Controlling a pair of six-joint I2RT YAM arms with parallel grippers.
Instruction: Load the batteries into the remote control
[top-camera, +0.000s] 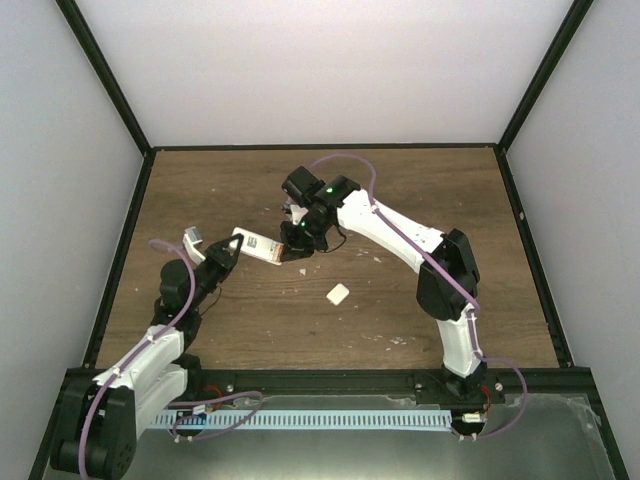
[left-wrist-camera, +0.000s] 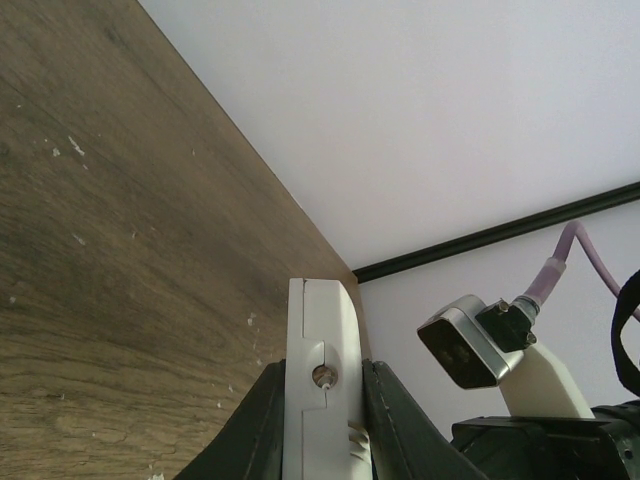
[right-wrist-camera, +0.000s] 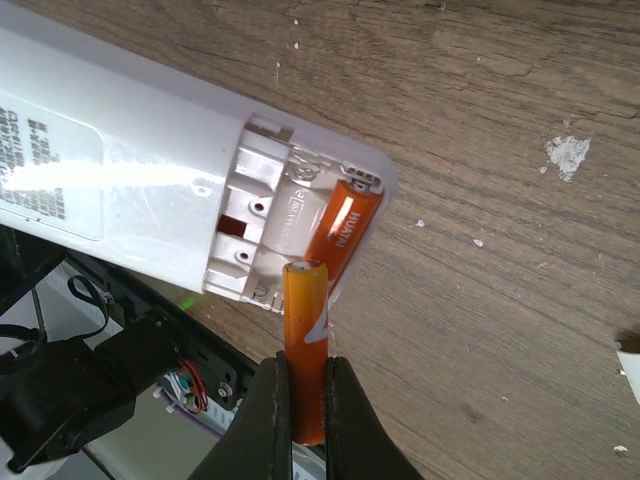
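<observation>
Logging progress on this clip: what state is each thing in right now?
remote control: clamped in left gripper, battery recess uncovered.
seated battery: lying in the recess.
held battery: in right gripper, tip at recess edge, not seated.
cover piece: off the remote, lying apart.
left gripper: shut on remote control.
right gripper: shut on held battery.

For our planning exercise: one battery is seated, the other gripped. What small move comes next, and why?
Probably the right gripper should tilt the held battery down into the empty bay beside the seated battery: its tip is at the remote control's open recess.
</observation>
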